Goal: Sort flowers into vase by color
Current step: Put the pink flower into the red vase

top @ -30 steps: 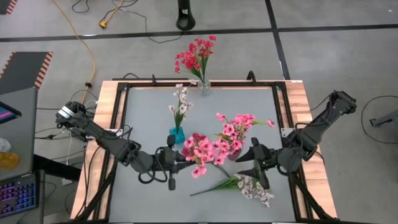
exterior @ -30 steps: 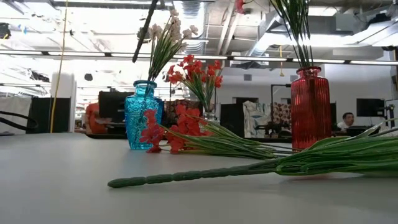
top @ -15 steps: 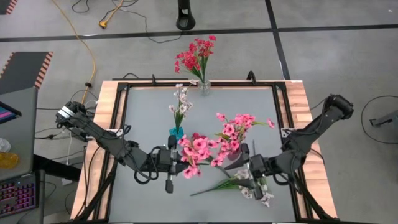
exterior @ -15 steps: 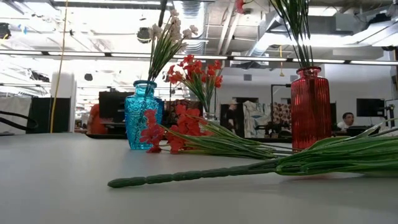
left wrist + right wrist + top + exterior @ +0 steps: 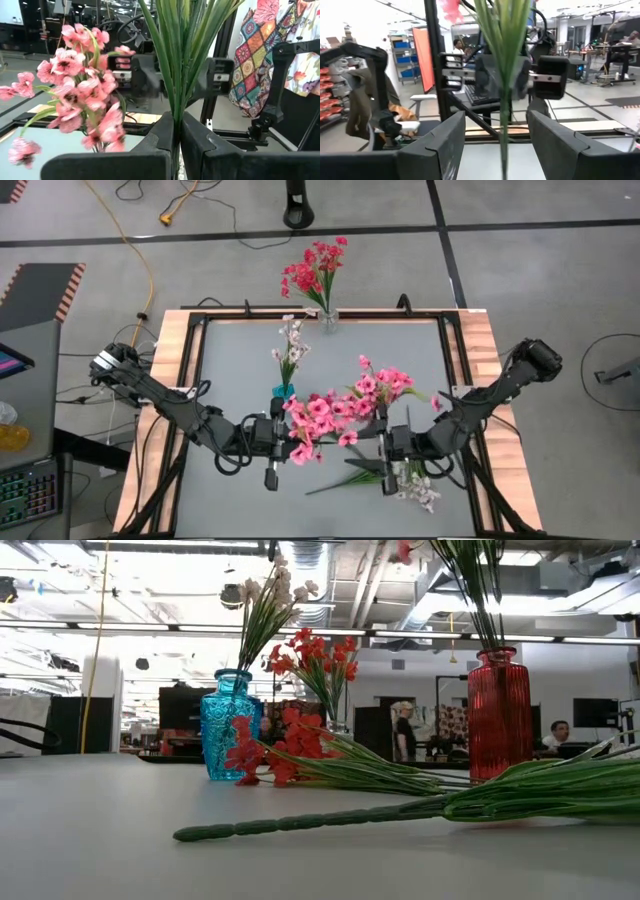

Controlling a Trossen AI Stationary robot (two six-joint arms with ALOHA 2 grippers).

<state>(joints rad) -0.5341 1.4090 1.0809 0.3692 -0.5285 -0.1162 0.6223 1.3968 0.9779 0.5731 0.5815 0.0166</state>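
My left gripper (image 5: 283,432) (image 5: 176,125) is shut on a pink sprig (image 5: 312,418) near the table's middle. My right gripper (image 5: 372,457) (image 5: 497,135) faces it from the right, open. Its fingers stand on either side of that sprig's thin stem (image 5: 504,117) without touching it. A white sprig (image 5: 415,488) lies flat on the table, its stem (image 5: 300,823) pointing left. Another sprig with pinkish-red blossoms (image 5: 272,752) also lies on the table. The red vase (image 5: 497,710) holds pink flowers (image 5: 385,385). My left gripper pinches the pink sprig's bundle of green stems and leaves (image 5: 173,107) between its two fingers. The fingers come in level from the table's left, across the stems. The sprig stands roughly upright in the hold, leaves and blossoms rising above the fingers; its lower end does not show.
A blue vase (image 5: 285,392) (image 5: 228,725) holds a white sprig left of centre. A clear vase (image 5: 327,317) with red flowers (image 5: 315,270) stands at the far edge. Bare grey table (image 5: 230,370) lies toward the far left and far right. People move in the room behind.
My right gripper has moved toward the table's left and slightly toward the near edge, up to the sprig held by my left gripper, whose stem now stands between its fingers. The held pink blossoms have shifted a little toward the table's left.
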